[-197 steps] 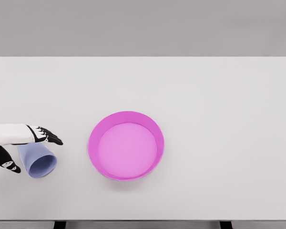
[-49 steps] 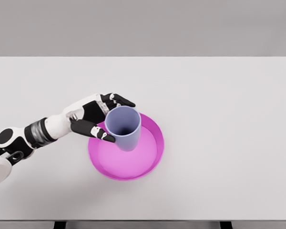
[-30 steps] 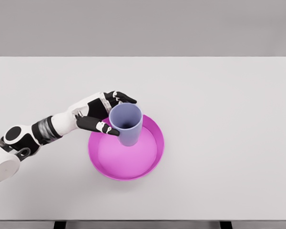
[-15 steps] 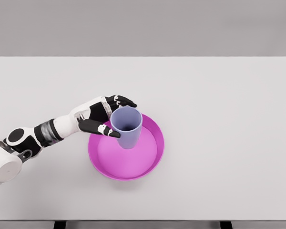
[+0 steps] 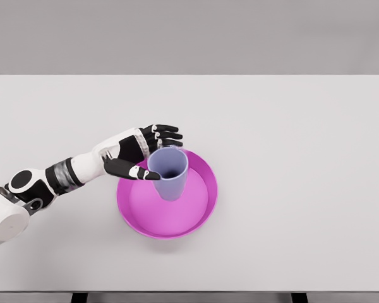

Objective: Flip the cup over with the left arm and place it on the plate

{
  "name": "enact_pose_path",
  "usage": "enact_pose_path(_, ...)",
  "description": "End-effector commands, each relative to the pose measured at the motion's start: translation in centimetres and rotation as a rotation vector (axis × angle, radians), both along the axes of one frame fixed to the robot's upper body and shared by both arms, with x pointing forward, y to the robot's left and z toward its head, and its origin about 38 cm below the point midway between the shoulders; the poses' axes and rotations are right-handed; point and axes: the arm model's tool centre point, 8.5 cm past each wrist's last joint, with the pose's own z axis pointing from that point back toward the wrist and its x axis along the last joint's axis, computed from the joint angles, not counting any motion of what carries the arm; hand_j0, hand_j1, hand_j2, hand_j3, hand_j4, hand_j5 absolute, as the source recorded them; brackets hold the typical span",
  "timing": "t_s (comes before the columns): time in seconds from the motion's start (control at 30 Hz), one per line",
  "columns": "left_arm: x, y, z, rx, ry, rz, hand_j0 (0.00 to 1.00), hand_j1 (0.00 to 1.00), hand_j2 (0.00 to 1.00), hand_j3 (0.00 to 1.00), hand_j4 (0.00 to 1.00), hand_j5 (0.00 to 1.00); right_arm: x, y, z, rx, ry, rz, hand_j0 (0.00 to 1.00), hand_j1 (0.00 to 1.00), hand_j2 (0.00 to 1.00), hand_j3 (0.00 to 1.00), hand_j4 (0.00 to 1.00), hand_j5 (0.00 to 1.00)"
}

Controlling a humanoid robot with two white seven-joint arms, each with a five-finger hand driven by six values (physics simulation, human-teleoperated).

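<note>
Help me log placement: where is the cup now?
In the head view the cup stands upright, mouth up, in the pink plate's upper middle part, with the left hand right beside it.

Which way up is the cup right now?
Upright: the cup shows its open mouth to the head camera, base down inside the plate. The left hand has fingers spread beside it.

A pale lavender-blue cup (image 5: 168, 174) with a darker shaded inside sits in a bright magenta-pink plate (image 5: 177, 225). My left hand (image 5: 143, 153) is white across the back with black fingers and small white patches near the tips. The bench (image 5: 290, 158) is plain light grey.
</note>
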Motion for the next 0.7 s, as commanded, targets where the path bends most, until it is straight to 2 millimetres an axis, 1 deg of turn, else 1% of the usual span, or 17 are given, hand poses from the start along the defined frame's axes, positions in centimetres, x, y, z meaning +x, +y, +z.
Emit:
enact_pose_path(0.0,0.0,0.0,0.1,-0.003,0.000,0.001,0.91,0.91,0.91,0.91,0.91,0.91,0.0,0.0,0.0,0.000,0.000,0.000,1.00,1.00,1.00,1.00,1.00,1.00)
enact_pose_path(0.07,0.0,0.0,-0.1,0.025,-0.019,-0.008,0.98,0.98,0.98,0.98,0.98,0.98,0.0,0.0,0.0,0.000,0.000,0.000,1.00,1.00,1.00,1.00,1.00,1.00)
enact_pose_path(0.13,0.0,0.1,-0.1,0.028,-0.022,-0.006,1.00,1.00,1.00,1.00,1.00,1.00,0.0,0.0,0.0,-0.002,0.000,0.000,1.00,1.00,1.00,1.00,1.00,1.00)
enact_pose_path(0.3,0.0,0.4,0.1,0.028,-0.023,-0.003,1.00,1.00,1.00,1.00,1.00,1.00,0.0,0.0,0.0,0.000,0.000,0.000,1.00,1.00,1.00,1.00,1.00,1.00)
enact_pose_path(0.47,0.3,0.4,1.1,0.011,-0.040,0.001,1.00,1.00,1.00,1.00,1.00,1.00,0.0,0.0,0.0,0.000,0.000,0.000,1.00,1.00,1.00,1.00,1.00,1.00)
enact_pose_path(0.5,0.5,0.7,1.8,-0.002,-0.044,0.006,1.00,1.00,1.00,1.00,1.00,1.00,0.0,0.0,0.0,0.000,-0.001,0.000,1.00,1.00,1.00,1.00,1.00,1.00)
enact_pose_path(0.57,0.5,1.9,3.9,-0.003,-0.069,0.007,1.00,1.00,1.00,1.00,1.00,1.00,0.0,0.0,0.0,0.000,0.000,0.000,1.00,1.00,1.00,1.00,1.00,1.00)
enact_pose_path(0.63,-0.1,4.5,5.9,0.051,-0.109,0.018,1.00,1.00,1.00,1.00,1.00,1.00,0.0,0.0,0.0,0.000,0.000,0.000,1.00,1.00,1.00,1.00,1.00,1.00)
enact_pose_path(0.67,-0.4,6.2,7.6,0.075,-0.145,0.034,1.00,1.00,1.00,1.00,1.00,1.00,0.0,0.0,0.0,0.000,0.000,0.000,1.00,1.00,1.00,1.00,1.00,1.00)
